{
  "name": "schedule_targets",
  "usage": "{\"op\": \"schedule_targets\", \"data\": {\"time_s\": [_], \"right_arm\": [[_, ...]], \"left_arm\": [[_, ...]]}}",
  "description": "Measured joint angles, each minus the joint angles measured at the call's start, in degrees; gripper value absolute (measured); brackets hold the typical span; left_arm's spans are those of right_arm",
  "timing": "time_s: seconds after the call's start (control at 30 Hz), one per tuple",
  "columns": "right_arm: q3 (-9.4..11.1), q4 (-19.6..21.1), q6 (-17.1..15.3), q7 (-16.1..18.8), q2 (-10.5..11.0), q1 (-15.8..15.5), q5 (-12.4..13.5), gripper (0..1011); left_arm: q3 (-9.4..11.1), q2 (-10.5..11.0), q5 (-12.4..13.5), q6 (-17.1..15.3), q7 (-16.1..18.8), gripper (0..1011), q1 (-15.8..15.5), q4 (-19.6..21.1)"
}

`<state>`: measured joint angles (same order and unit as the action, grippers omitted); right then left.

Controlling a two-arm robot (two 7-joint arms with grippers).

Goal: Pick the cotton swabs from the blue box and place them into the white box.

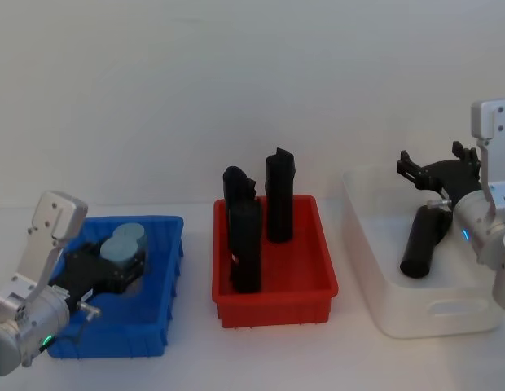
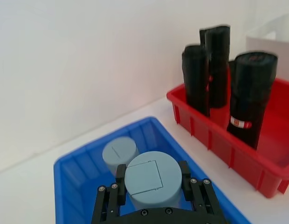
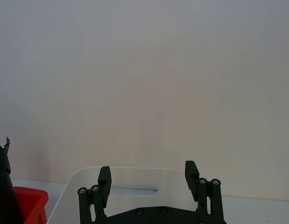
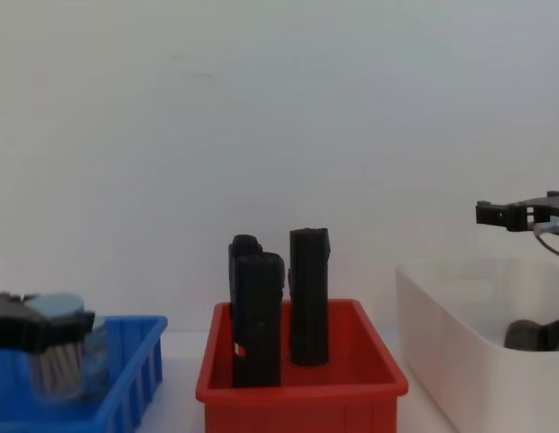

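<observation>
Nearest the robot, on its left, the left gripper (image 1: 118,265) reaches into the blue box (image 1: 167,285) from the near-left corner. Its fingers (image 2: 120,179) are closed on either side of a swab tub (image 2: 145,178), pinching it below its pale lid. In the chest view the lid sits above the blue rim. Whether the tub's base is touching the floor of the box cannot be told. Just beyond it, touching or very nearly so, a second swab tub (image 1: 132,231) stands upright towards the far side of the blue box. The near and right parts of the box floor are bare. A strip of bare table (image 1: 195,342) separates the blue box from the red bin (image 1: 277,305) in the middle. In that bin three tall black blocks (image 1: 246,244) stand upright, rising well above its rim, two on its left side and one at the far wall. The white box (image 1: 415,314) sits to the right across another narrow gap, and a black block (image 1: 422,240) lies tilted inside it near the middle. The right gripper (image 1: 432,167) hovers above the far part of the white box with its fingers (image 3: 105,176) spread wide and nothing between them. Behind everything stands a plain pale wall (image 1: 236,81).
</observation>
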<state>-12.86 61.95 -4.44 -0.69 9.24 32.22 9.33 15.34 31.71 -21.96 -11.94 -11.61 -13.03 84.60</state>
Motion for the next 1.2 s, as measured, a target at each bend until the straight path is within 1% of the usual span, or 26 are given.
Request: {"op": "schedule_targets", "data": {"time_s": [0.13,0.23,0.3,0.43,0.53,0.73,0.9,0.97,1.07,1.1,1.17,1.2], "right_arm": [[0.0,0.0,0.0,0.0,0.0,0.0,0.0,1002],[0.0,0.0,0.0,0.0,0.0,0.0,0.0,1001],[0.0,0.0,0.04,0.05,0.0,0.0,0.0,1002],[-0.09,0.24,0.65,1.0,-0.02,-0.01,-0.13,1002],[-0.18,0.57,1.12,1.82,0.0,-0.1,-0.27,1001],[-0.49,2.18,2.52,5.28,0.25,-0.8,-0.62,1002],[-0.65,3.38,3.12,7.65,0.51,-1.36,-0.69,1002],[-0.74,4.14,3.44,9.28,0.68,-1.68,-0.69,1002],[-0.86,5.25,3.81,11.29,0.93,-2.17,-0.69,1002],[-0.92,5.76,4.0,12.57,1.04,-2.39,-0.67,1002],[-0.98,6.27,4.16,13.58,1.15,-2.6,-0.61,1002],[-1.03,6.81,4.34,14.87,1.29,-2.84,-0.51,1001]], "left_arm": [[-0.2,0.24,0.51,0.47,0.62,671,0.13,1.92],[-0.47,0.53,1.3,1.06,1.37,672,0.26,4.53],[-0.57,0.63,1.71,1.34,1.68,671,0.27,5.44],[-0.85,0.84,2.91,2.16,2.38,671,0.24,8.4],[-0.98,0.89,3.51,2.6,2.62,671,0.07,9.79],[-1.21,0.71,5.24,3.86,2.84,671,-0.78,13.14],[-1.26,0.04,6.89,5.02,2.46,671,-2.18,15.59],[-1.26,-0.23,7.34,5.28,2.16,671,-2.65,16.25],[-1.02,-1.32,8.77,6.07,0.88,672,-4.35,17.61],[-0.97,-1.47,8.98,6.19,0.63,672,-4.58,17.73],[-0.76,-2.08,9.54,6.44,0.05,671,-5.4,18.1],[-0.64,-2.37,9.92,6.57,-0.38,671,-5.74,18.23]]}}
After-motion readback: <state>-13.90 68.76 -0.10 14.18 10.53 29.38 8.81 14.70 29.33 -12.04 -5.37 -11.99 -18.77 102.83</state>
